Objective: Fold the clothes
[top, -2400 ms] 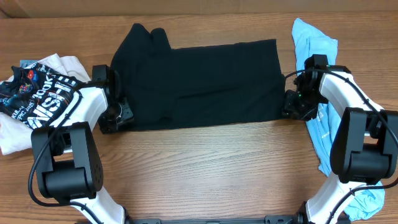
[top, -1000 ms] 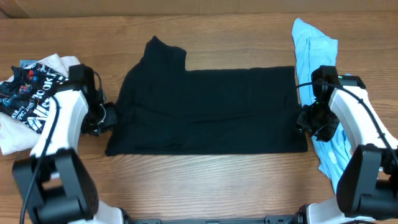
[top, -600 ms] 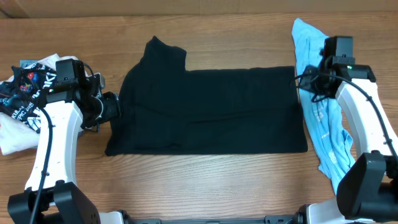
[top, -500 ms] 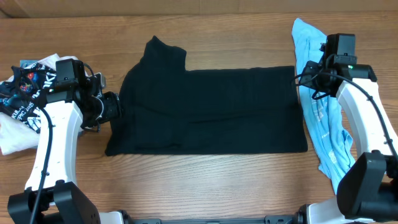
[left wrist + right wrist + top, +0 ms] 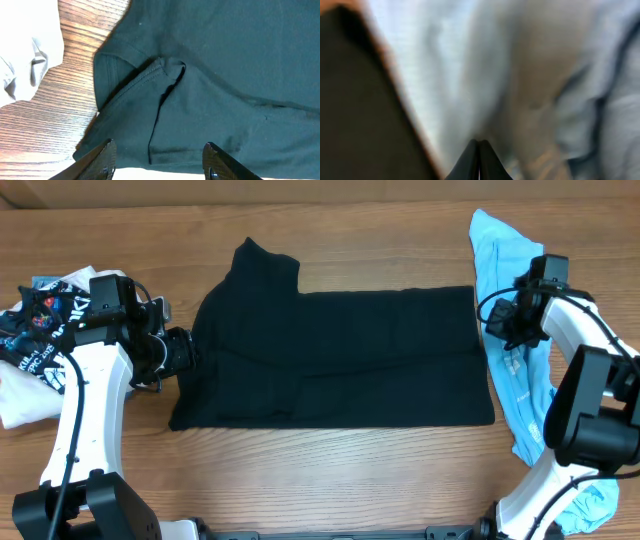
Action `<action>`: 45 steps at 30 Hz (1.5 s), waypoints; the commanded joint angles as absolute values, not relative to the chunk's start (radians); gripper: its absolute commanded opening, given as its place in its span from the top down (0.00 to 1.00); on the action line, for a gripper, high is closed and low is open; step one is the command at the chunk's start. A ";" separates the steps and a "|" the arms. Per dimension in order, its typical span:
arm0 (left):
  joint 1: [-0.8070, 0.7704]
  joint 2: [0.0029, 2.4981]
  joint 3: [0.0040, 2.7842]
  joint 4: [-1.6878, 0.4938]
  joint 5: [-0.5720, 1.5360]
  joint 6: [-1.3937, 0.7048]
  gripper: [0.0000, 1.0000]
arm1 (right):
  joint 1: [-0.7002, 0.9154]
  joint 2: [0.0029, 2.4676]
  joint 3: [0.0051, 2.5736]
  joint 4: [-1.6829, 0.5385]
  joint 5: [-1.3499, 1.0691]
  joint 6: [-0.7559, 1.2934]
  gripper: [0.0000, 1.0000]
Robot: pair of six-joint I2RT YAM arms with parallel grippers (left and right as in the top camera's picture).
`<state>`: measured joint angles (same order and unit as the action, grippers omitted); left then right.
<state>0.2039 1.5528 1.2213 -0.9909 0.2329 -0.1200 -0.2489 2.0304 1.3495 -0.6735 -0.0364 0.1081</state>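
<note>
**Black shirt point(image 5: 340, 350) laid flat for folding**
Left jaws open over its sleeve, probably to pinch it; right jaws closed above the blue garment point(image 5: 500, 240) at the table's point(image 5: 330, 480) right edge.

Matt black cloth shirt point(image 5: 340, 355) with stitched hems on a smooth, wood-grain table point(image 5: 330, 480); soft, pale blue cloth garment point(image 5: 510, 380) along the right edge.
</note>
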 commanded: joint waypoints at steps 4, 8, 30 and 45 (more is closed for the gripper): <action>0.209 1.537 1.242 -0.990 0.250 -0.104 0.41 | -0.410 2.088 1.365 -0.653 0.128 0.186 0.96; 0.209 1.537 1.242 -0.990 0.256 -0.104 0.41 | -0.491 2.088 1.412 -0.655 0.097 0.234 0.96; 0.204 1.634 1.375 -0.801 0.342 -0.021 0.13 | -0.159 2.041 1.903 -1.148 -0.162 0.032 0.41; 0.108 2.245 1.986 -0.863 0.397 -0.010 0.16 | -0.138 2.041 1.903 -1.213 -0.163 0.033 0.36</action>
<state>0.1120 2.1460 1.8946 -0.8612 0.3767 -0.0406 -0.1406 2.0693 1.8832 -1.2068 -0.1574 0.0410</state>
